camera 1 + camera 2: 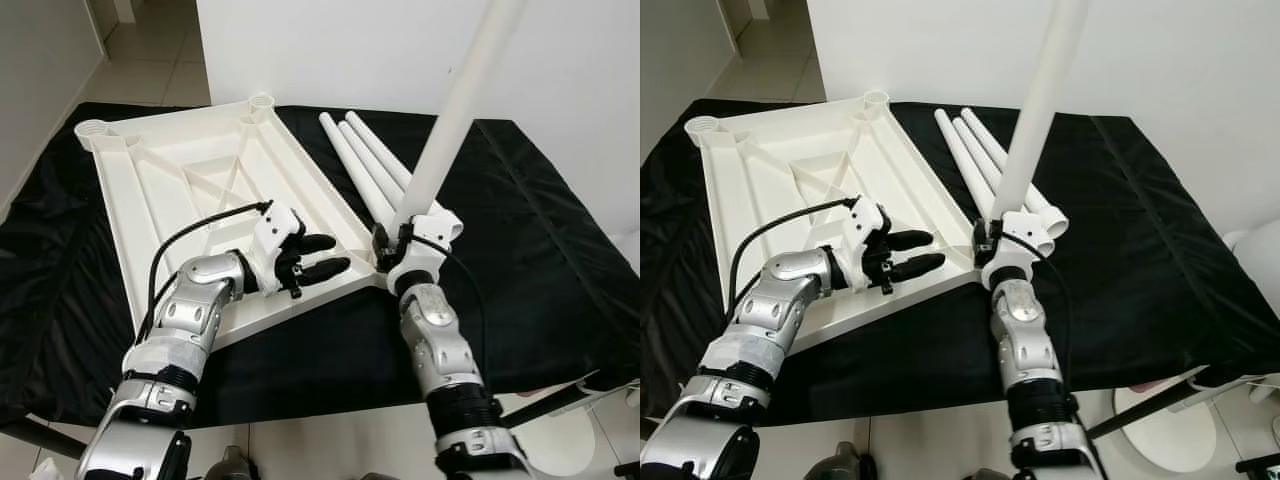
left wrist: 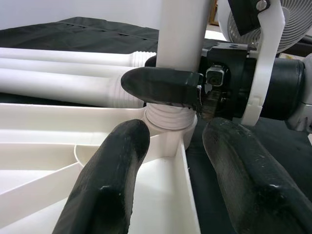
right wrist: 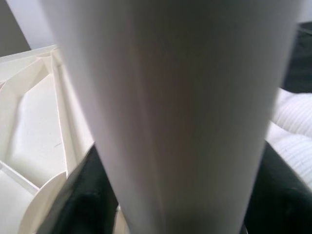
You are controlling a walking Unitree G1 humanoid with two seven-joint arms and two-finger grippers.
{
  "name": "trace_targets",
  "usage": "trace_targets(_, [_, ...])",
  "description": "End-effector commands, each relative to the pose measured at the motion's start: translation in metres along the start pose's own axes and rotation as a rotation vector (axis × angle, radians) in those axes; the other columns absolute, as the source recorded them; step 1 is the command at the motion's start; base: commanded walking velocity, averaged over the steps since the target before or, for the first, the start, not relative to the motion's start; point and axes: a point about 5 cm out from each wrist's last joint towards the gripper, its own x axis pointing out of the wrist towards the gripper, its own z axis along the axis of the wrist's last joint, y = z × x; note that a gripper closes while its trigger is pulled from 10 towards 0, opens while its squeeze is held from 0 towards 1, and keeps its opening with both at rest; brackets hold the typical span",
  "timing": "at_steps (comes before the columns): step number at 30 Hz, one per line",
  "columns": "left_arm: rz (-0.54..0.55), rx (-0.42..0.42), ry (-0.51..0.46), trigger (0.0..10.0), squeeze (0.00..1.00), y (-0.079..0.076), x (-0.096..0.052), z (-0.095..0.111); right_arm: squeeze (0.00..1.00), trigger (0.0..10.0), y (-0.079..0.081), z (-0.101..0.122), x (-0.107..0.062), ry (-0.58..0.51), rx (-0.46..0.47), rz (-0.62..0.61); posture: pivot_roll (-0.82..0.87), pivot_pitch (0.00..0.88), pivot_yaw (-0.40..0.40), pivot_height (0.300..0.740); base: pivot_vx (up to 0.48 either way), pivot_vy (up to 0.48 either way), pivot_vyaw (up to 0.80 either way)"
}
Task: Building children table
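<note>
A white table top (image 1: 200,170) lies upside down on a black cloth (image 1: 520,250). My right gripper (image 1: 395,243) is shut on a white leg (image 1: 455,110), holding it upright and slightly tilted at the top's near right corner. In the left wrist view the leg's threaded end (image 2: 168,117) sits in the corner socket (image 2: 170,139), with a right finger (image 2: 161,85) wrapped round it. My left gripper (image 1: 338,253) rests open on the top just left of that corner, fingers (image 2: 109,180) pointing at the socket. The leg (image 3: 180,97) runs close past the right wrist camera.
Three loose white legs (image 1: 365,165) lie side by side on the cloth right of the top, just behind the right gripper. Two more corner sockets (image 1: 95,130) (image 1: 260,102) stand at the top's far end. A white wall rises behind. A fan (image 2: 292,24) stands right.
</note>
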Motion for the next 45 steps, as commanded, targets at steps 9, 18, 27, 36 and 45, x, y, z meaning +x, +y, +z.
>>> trace_targets(9, [0.151, 0.027, 0.006, 10.0, 0.0, 0.011, -0.001, 0.002, 1.0, 10.0, -0.012, 0.004, -0.009, -0.035, -0.038, -0.021, 0.02, 0.004, -0.04, 0.74, 0.0, 0.0, 0.0])
trace_targets(18, [0.182, 0.041, 0.009, 10.0, 0.0, 0.014, -0.002, 0.002, 0.0, 10.0, -0.003, 0.02, -0.031, -0.187, 0.017, 0.062, 0.02, 0.009, -0.04, 0.74, 0.0, 0.0, 0.0])
trace_targets(27, [0.258, 0.055, 0.071, 10.0, 0.0, 0.023, -0.005, -0.004, 0.0, 10.0, -0.009, 0.018, -0.052, -0.214, 0.007, 0.057, 0.0, 0.019, -0.033, 0.74, 0.0, 0.0, 0.0])
trace_targets(36, [0.283, 0.068, 0.278, 10.0, 0.0, 0.026, -0.011, -0.03, 0.0, 10.0, -0.026, 0.013, -0.066, -0.189, -0.017, 0.005, -0.01, 0.024, -0.026, 0.74, 0.0, 0.0, 0.0])
trace_targets(45, [0.362, 0.054, 0.41, 10.0, 0.0, 0.036, -0.015, -0.043, 0.0, 10.0, -0.037, 0.015, -0.072, -0.193, -0.041, -0.021, -0.02, 0.005, -0.024, 0.74, 0.0, 0.0, 0.0])
